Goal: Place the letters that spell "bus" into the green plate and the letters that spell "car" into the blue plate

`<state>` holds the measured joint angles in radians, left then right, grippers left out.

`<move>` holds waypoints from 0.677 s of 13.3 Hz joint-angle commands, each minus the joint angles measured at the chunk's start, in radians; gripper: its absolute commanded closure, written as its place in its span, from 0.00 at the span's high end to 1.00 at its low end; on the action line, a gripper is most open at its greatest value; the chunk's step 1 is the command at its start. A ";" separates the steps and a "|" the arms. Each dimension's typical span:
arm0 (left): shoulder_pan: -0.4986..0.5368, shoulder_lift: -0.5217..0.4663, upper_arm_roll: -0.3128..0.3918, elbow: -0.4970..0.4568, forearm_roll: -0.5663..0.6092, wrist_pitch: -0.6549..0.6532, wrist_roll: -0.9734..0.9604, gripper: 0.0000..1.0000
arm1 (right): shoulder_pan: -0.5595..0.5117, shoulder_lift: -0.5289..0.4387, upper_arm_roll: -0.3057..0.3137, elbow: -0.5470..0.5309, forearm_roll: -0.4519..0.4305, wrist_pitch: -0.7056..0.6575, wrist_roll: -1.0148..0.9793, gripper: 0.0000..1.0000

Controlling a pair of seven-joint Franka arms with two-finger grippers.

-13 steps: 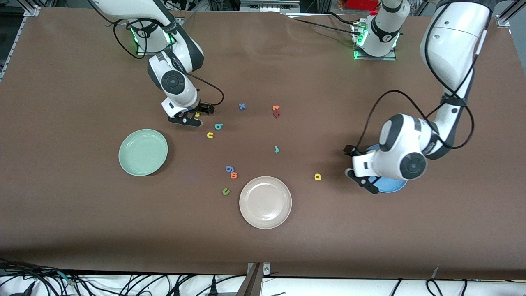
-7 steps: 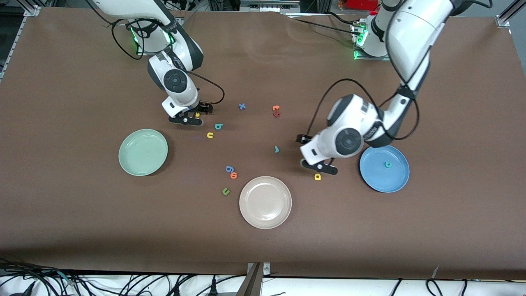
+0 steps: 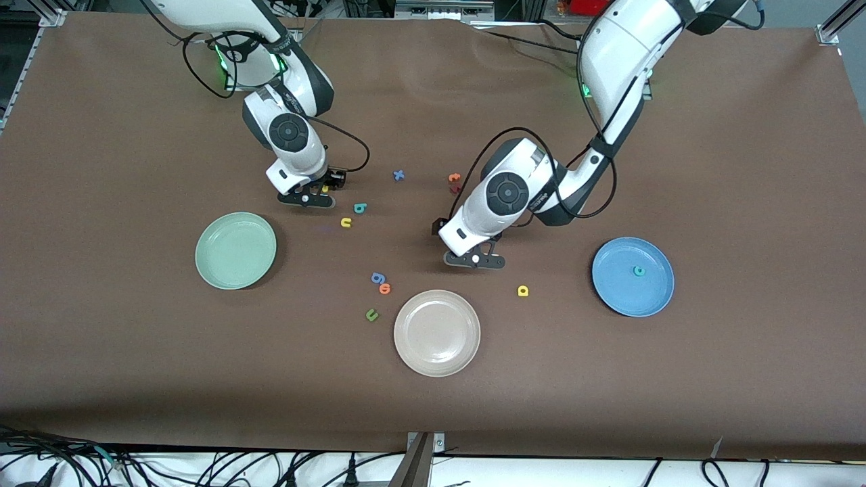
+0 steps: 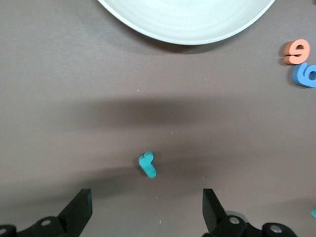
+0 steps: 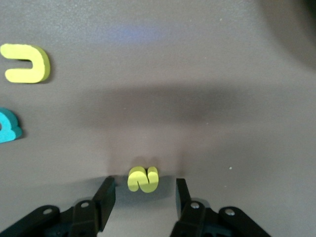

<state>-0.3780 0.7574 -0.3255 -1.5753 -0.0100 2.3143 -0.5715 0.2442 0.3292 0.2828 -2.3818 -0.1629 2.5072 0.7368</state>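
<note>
Left pincer (image 4: 147,215) wide over teal "r" (image 4: 147,164), right pincer (image 5: 143,197) narrowing around yellow "s" (image 5: 143,178), fingertips not yet touching it

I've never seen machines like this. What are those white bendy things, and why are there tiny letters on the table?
They are two robot arms sorting foam letters into plates. One picture looks down from high up; the other two come from cameras on the arms' wrists. The right gripper has its fingers on either side of the yellow "s", not yet squeezing it. The left gripper hangs open over the teal "r". The blue plate holds a teal "c"; the green plate holds nothing.
</note>
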 commanded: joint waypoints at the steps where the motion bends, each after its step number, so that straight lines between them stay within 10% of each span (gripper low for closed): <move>1: -0.027 0.056 0.016 0.034 0.047 0.049 -0.013 0.81 | 0.004 0.004 -0.016 -0.010 -0.018 0.038 -0.004 0.58; 5: -0.024 0.111 0.016 0.067 0.123 0.062 -0.008 0.65 | 0.004 0.011 -0.036 -0.008 -0.047 0.053 -0.002 0.57; 9: -0.025 0.111 0.016 0.070 0.122 0.062 -0.019 0.04 | 0.006 0.014 -0.033 -0.008 -0.046 0.064 0.010 0.58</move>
<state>-0.3853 0.8423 -0.3209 -1.5429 0.0811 2.3778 -0.5715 0.2440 0.3360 0.2518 -2.3819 -0.1945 2.5408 0.7366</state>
